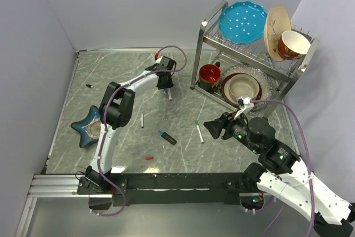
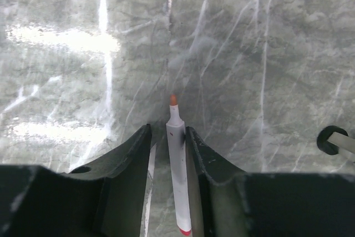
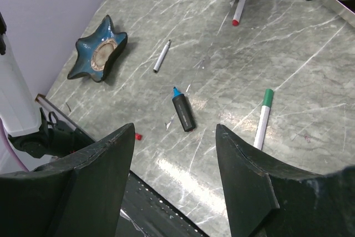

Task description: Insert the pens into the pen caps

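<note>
Upper centre of top view: straddling a thin white-barrelled red-tipped marker with the left gripper, narrowed, touching one finger, gapped at the other. Right of centre: right gripper spread wide. Bottom centre: tiny red plastic cap.

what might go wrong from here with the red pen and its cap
1. The red pen sits off-centre in the left gripper, against one finger with a gap on the other side, so closing may twist or roll it.
2. The red cap is tiny and lies near the front edge of the table; a clumsy pick by the open right gripper might flick it off.
</note>
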You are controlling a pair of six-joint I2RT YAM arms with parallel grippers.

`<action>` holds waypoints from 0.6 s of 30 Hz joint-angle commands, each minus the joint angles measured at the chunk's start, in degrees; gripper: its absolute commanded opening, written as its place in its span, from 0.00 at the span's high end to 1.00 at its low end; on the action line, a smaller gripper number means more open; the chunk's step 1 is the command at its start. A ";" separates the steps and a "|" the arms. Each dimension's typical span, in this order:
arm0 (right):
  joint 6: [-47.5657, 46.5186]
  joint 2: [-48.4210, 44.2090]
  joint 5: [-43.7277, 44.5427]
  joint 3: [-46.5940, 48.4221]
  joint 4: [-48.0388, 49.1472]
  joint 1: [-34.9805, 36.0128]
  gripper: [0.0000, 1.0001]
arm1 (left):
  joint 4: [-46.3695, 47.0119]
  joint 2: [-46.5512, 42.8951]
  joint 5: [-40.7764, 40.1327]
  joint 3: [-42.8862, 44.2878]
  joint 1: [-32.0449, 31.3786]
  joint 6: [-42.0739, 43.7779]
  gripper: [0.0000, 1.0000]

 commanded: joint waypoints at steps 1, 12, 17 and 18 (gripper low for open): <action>-0.87 -0.74 1.61 0.30 1.98 -0.02 0.33 | -3.79 0.62 -3.26 1.64 0.14 0.32 0.65; -0.87 -0.30 0.20 0.74 2.42 -0.02 0.33 | -3.80 -3.16 -4.15 -4.24 0.40 0.24 0.77; -0.78 -0.39 -0.15 1.01 2.68 -0.02 0.33 | -2.74 -4.64 -3.01 -7.92 0.40 -0.12 0.90; -0.61 -0.30 -0.59 0.74 2.94 -0.02 0.33 | -2.39 -5.09 -2.40 -8.63 0.40 -0.20 0.91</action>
